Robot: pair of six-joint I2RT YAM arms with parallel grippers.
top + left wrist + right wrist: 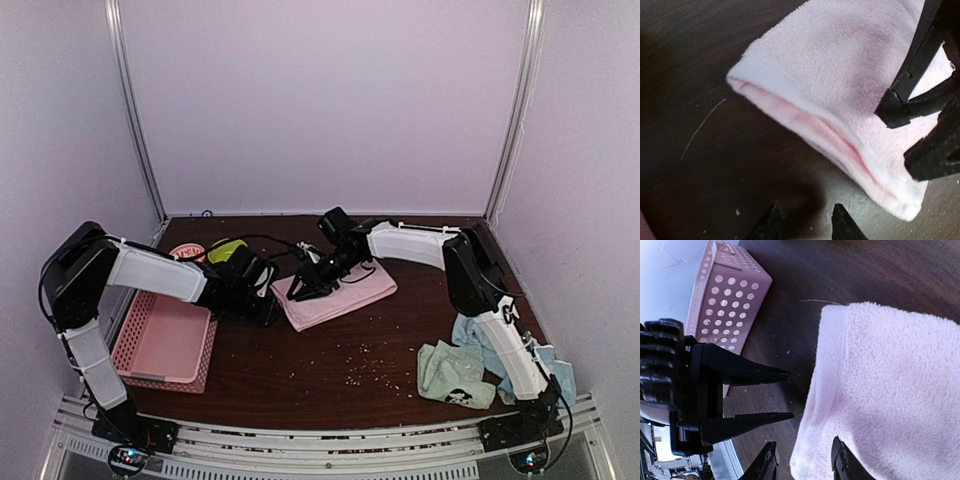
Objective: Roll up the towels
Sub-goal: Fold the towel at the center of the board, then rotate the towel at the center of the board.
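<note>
The folded pink towel (365, 287) lies mid-table, not yet rolled. The left gripper (791, 395) stands part-open and empty just beside its left end. The right gripper (305, 283), jaws parted over that end, seems to hold nothing. The next move calls for pinching the edge and starting the roll.

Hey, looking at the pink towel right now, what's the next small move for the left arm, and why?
Probably ease the left gripper forward until its open fingers straddle the pink towel's folded edge, then close. Its fingertips stand short of the cloth with nothing between them, and the right gripper is open over the towel too, so nothing grips the towel to begin a roll.
</note>
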